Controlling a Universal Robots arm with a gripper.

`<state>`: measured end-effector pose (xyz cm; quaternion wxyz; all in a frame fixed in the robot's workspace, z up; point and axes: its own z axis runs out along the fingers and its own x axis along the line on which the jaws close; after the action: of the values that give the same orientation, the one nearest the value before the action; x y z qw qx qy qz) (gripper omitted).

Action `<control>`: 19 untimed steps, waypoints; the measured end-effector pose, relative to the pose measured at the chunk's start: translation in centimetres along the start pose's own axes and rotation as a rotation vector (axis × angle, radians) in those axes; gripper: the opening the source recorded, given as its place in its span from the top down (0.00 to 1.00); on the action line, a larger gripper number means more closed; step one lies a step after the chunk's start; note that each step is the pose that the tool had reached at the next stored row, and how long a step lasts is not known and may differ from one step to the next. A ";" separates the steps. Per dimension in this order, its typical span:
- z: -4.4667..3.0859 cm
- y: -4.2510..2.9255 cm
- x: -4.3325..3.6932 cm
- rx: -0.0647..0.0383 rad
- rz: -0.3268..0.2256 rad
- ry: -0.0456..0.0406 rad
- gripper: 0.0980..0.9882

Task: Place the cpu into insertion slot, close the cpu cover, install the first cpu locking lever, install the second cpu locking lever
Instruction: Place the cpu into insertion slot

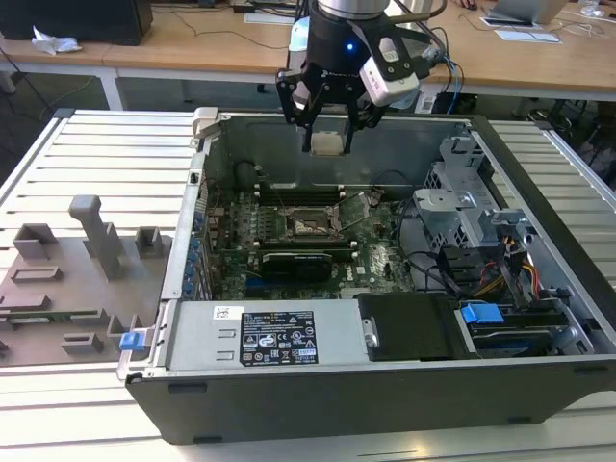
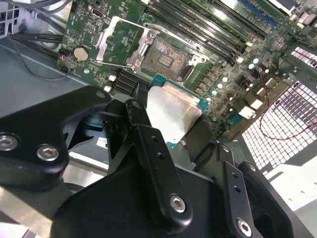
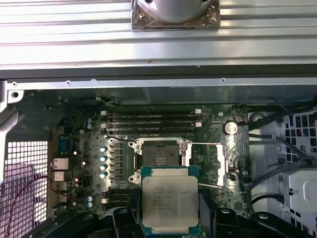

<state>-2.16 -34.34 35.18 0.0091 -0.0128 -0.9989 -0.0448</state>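
Here, hand [image 1: 327, 142] grips cpu [image 3: 170, 203] above the slatted table [image 1: 96, 144] (desks [image 1: 192, 43] behind).

Exterior view: high, set back, looking down over the whole open computer case [image 1: 289, 395]; first wrist view: near, facing straight down on the motherboard [image 3: 74, 124]; second wrist view: nearer, oblique past the gripper [image 2: 171, 125]; all three share the insertion slot [image 1: 310, 224] and the cpu [image 3: 170, 201].
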 end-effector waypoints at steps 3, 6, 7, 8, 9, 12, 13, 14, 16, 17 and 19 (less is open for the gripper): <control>0.17 -0.02 0.00 0.000 0.000 0.0000 0.50; 0.41 -0.04 -0.01 0.000 0.000 0.0000 0.50; 0.48 -0.04 -0.01 0.000 0.000 0.0000 0.50; 0.55 -0.05 -0.01 0.000 0.000 0.0000 0.50; 0.60 -0.05 -0.01 0.000 0.000 0.0000 0.50; 0.78 -0.07 -0.01 0.000 0.000 0.0000 0.50; 0.80 -0.07 -0.02 0.000 0.000 0.0000 0.50; 0.83 -0.07 -0.02 0.000 0.000 0.0000 0.50; 0.97 -0.09 -0.02 0.000 0.000 0.0000 0.50; 1.02 -0.09 -0.02 0.000 0.000 0.0000 0.50; 1.13 -0.10 -0.02 0.000 0.000 0.0000 0.50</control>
<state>-2.16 -34.34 34.05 0.0091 -0.0128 -0.9989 -0.0448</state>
